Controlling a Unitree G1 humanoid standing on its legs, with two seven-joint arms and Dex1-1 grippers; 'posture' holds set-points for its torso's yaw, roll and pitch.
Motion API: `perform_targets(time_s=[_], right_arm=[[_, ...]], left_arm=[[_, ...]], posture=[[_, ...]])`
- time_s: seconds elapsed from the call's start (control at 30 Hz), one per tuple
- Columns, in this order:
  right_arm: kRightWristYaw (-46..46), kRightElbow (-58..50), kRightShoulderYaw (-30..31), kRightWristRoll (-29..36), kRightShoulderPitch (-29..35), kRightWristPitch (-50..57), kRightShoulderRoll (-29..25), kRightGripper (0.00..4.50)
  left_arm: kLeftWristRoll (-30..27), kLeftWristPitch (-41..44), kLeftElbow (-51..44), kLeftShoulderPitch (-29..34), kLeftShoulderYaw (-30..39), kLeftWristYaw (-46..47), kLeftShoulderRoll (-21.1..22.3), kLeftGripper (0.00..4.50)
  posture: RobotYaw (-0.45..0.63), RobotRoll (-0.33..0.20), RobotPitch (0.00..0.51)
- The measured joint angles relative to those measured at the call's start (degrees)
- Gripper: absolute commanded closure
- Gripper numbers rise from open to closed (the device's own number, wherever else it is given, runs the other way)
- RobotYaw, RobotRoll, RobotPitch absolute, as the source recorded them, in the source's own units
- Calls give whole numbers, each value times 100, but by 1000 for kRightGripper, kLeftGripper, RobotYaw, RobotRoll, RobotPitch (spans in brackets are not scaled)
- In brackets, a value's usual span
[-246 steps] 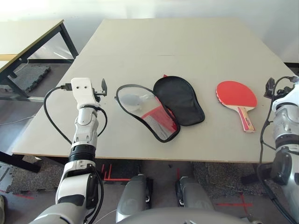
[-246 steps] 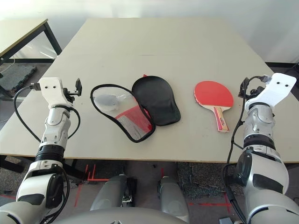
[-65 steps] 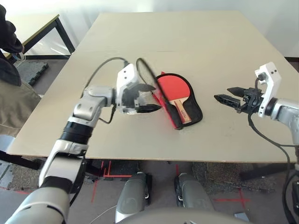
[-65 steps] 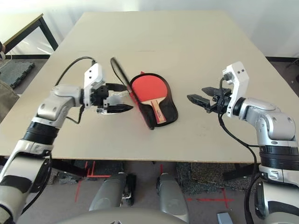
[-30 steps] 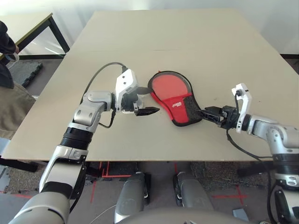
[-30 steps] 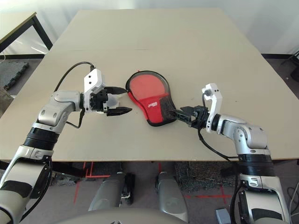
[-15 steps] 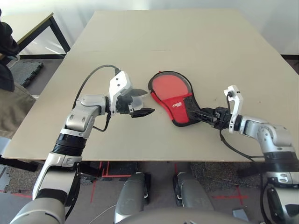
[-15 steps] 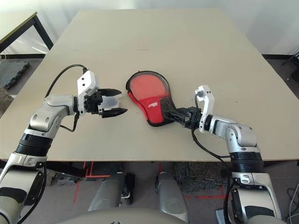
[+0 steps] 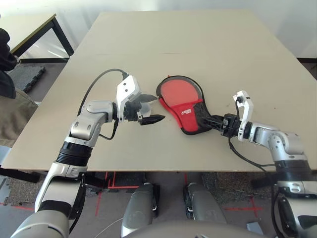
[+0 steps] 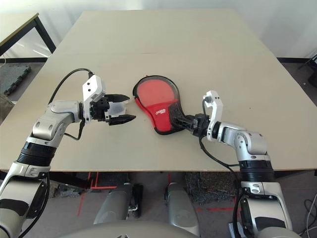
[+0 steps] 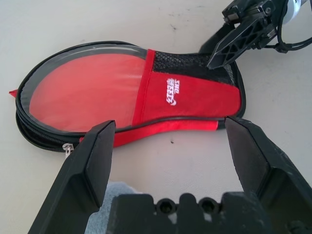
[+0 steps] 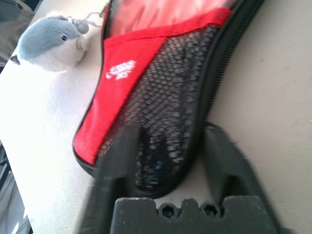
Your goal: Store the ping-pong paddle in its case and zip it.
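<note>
The red case (image 9: 179,96) lies folded over near the table's middle, with the ping-pong paddle showing through its clear window. Its black zipper edge gapes along the round end, where the zip pull (image 11: 68,148) sits. My right gripper (image 9: 205,120) reaches in from the right. Its fingers (image 12: 222,156) are closed in on the black mesh handle end (image 12: 170,97), one over the mesh and one against the zipper edge. My left gripper (image 9: 158,108) hovers just left of the case, open, with nothing between its fingers.
A small grey plush toy (image 12: 46,41) lies on the table just behind my left gripper, close to the case's round end. A person in dark clothing (image 9: 7,74) stands at the left beside another table (image 9: 29,34).
My right gripper has slid forward onto the case's mesh end and its jaws have narrowed around it. My left gripper moved right toward the case and stayed open.
</note>
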Motion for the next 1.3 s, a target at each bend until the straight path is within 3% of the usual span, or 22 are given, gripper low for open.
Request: perform_targets(time_s=[0.07,0.13,0.43,0.63,0.93,1.3], right_arm=[[16,9,19,14,-9,49,7,4055],[50,-4,23,39,-36,87,5,4446],[247,76,13,91,-26,161,-216,4446],[557,60,-78,214,218,271,-817,4446],[1486,-274,-269,451,1305,290,-2053,4446],[2189,-353,-438,454,2138,31,-2889,4446]], left_arm=[[0,-4,5,0,0,6,1,0],[1,-20,9,-1,-2,12,1,0],[10,-117,128,-17,-5,22,2,0],[14,-181,182,-41,-7,33,17,0],[33,-350,531,-239,-34,9,29,0],[64,-585,831,-306,-51,-72,21,0]], posture=[[59,0,104],[59,0,103],[51,0,97],[41,0,97],[10,0,107],[-3,0,104]])
